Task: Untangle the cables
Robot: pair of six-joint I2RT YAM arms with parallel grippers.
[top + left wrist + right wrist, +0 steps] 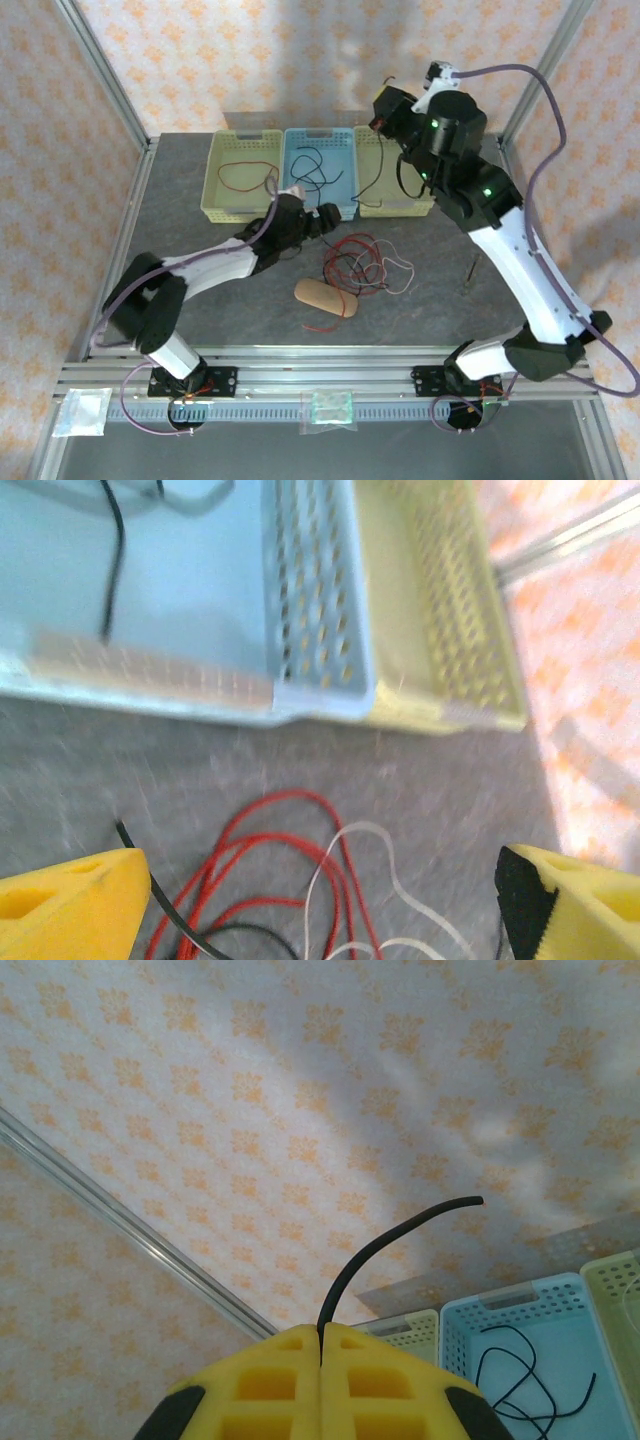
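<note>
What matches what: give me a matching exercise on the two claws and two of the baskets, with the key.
Things:
1. left claw
2. right claw
3. blue basket
4. left yellow basket

States:
a. holds a red cable
b. shut on a black cable
c. holds black cables
d. open, by the tangle on the table

Pairs: 1-d, 2-b, 3-c, 4-a.

Left wrist view blurred throughout; red cables (295, 795) and white cable (355, 828) cut off at near edge; blue basket (310, 600) cropped far and left; black cable (400, 1222) disappears between pressed-together fingers of right gripper (320, 1338), lower length hidden; thin stick-like object (468, 272) on table's right side, too small to identify.
</note>
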